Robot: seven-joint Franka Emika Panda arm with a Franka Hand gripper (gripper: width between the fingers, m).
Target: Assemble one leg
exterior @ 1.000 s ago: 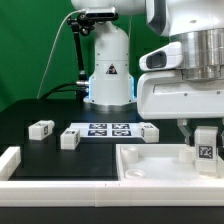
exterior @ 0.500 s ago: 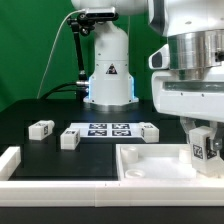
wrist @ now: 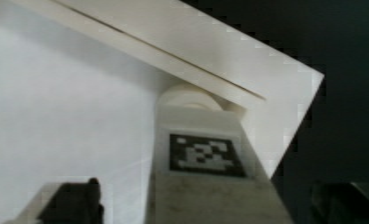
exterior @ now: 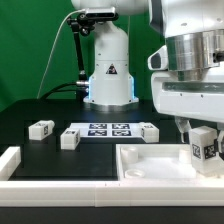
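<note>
One leg (exterior: pixel 204 143), a small white block with a square tag, stands upright on the near right corner of the large white tray-like piece (exterior: pixel 150 160). My gripper (exterior: pixel 201 138) straddles it from above. In the wrist view the leg (wrist: pixel 207 165) runs up between the two dark fingers (wrist: pixel 74 203), with a strip of white surface showing on each side, so the jaws stand open around it. Its far end meets the white piece (wrist: pixel 74 110) near that piece's corner. Three more legs lie on the table: (exterior: pixel 41 128), (exterior: pixel 69 138), (exterior: pixel 149 132).
The marker board (exterior: pixel 108 129) lies at the middle of the black table between the loose legs. A white L-shaped rail (exterior: pixel 10 160) sits at the front on the exterior view's left. The robot's white base (exterior: pixel 108 70) stands behind.
The hand has turned about its upright axis above the leg. The leg's tag face has swung a little; the leg stays at the same corner.
</note>
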